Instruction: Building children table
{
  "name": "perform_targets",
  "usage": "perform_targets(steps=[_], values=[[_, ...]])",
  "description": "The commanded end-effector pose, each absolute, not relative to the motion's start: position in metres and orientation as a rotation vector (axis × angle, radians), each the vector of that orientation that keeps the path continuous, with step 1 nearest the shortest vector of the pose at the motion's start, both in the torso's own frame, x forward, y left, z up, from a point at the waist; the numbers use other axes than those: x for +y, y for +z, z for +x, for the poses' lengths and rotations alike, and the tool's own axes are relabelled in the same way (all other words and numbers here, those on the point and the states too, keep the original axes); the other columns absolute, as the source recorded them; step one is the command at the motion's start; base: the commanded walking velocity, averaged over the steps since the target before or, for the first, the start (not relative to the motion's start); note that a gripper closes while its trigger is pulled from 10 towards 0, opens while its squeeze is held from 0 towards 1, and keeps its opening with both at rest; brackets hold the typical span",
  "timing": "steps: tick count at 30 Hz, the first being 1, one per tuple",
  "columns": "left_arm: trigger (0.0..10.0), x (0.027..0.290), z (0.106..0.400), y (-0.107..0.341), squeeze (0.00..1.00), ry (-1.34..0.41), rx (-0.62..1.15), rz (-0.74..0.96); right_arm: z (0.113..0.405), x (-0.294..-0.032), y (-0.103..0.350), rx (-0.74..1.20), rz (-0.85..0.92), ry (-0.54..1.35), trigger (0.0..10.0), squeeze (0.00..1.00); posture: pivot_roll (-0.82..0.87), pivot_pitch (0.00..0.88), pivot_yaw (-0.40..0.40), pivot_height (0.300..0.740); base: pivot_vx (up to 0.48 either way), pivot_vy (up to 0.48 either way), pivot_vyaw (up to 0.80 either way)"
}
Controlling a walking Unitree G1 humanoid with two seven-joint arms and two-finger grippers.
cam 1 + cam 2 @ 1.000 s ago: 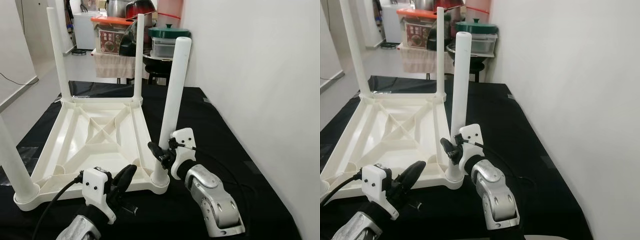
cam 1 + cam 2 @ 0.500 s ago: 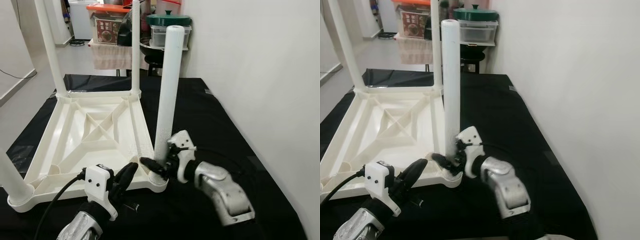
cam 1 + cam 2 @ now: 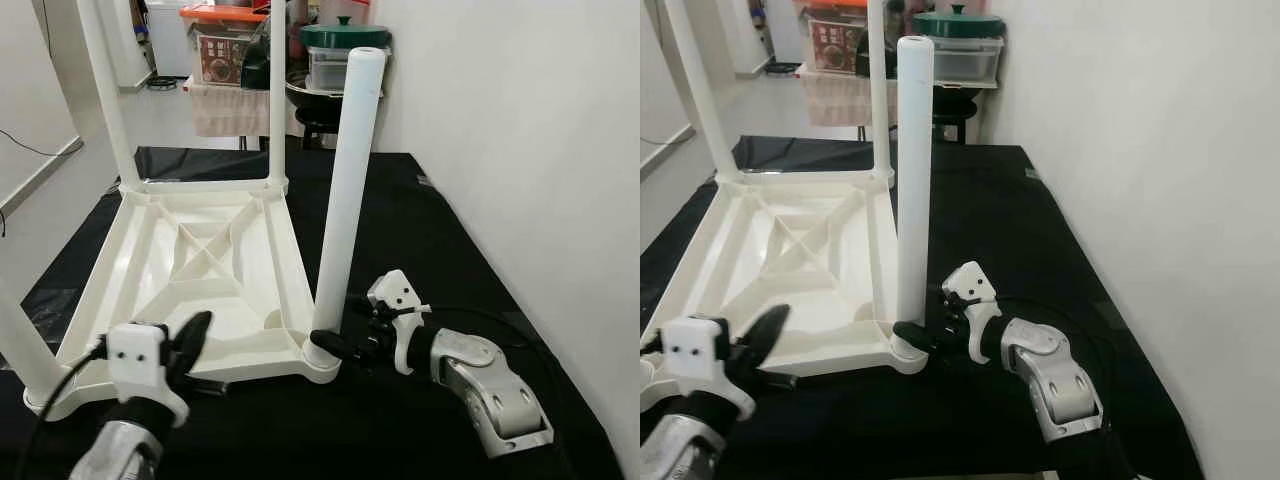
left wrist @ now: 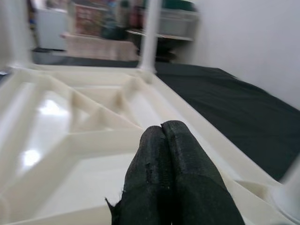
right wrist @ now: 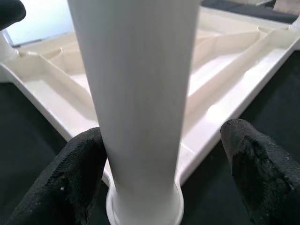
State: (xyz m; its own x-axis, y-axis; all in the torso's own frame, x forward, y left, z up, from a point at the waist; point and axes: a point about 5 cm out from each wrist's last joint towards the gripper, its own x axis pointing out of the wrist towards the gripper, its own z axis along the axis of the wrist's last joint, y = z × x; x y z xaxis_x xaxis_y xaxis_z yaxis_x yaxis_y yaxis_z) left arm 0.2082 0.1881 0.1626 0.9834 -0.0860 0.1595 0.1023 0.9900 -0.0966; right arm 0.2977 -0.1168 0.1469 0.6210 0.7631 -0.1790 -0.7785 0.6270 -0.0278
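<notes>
The upturned white table top (image 3: 200,270) lies on the black cloth (image 3: 420,230), legs standing in its corners. My right gripper (image 5: 164,173) has let go of the near-right leg (image 3: 345,200), fingers now spread either side, so I judge it seated. My left gripper (image 4: 171,180), pressed together, has drawn back.

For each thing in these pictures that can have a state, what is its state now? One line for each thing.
White plastic children's table top: upside down on the black cloth.
Near-right white round leg: upright in its corner socket.
Two far white legs: upright in their sockets.
Right gripper: open, fingers on both sides of the near-right leg's base.
Left gripper: shut, empty, above the table's near edge.
</notes>
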Motion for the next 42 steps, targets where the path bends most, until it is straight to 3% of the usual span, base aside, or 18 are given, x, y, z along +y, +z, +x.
perform_targets(steps=[1, 14, 33, 42], values=[[10.0, 0.194, 0.207, 0.164, 0.00, -0.043, -0.149, -0.106, 0.300, -0.119, 0.145, 0.147, -0.080, 0.841, 10.0, 0.00, 0.05, 0.000, -0.064, 0.740, 0.000, 0.000, 0.00], [10.0, 0.199, 0.201, 0.134, 0.00, 0.103, 0.065, -0.073, 0.308, -0.117, 0.141, 0.147, -0.022, 0.767, 10.0, 0.00, 0.05, 0.000, -0.055, 0.740, -0.038, 0.096, 0.00], [10.0, 0.201, 0.199, 0.139, 0.00, 0.118, 0.054, -0.019, 0.307, -0.105, 0.135, 0.180, -0.100, 0.704, 10.0, 0.00, 0.06, 0.000, -0.050, 0.740, 0.000, 0.426, 0.00], [10.0, 0.201, 0.197, 0.143, 0.00, 0.103, 0.018, 0.049, 0.311, -0.107, 0.133, 0.205, -0.139, 0.637, 10.0, 0.00, 0.06, 0.000, -0.049, 0.740, 0.000, 0.000, 0.00]])
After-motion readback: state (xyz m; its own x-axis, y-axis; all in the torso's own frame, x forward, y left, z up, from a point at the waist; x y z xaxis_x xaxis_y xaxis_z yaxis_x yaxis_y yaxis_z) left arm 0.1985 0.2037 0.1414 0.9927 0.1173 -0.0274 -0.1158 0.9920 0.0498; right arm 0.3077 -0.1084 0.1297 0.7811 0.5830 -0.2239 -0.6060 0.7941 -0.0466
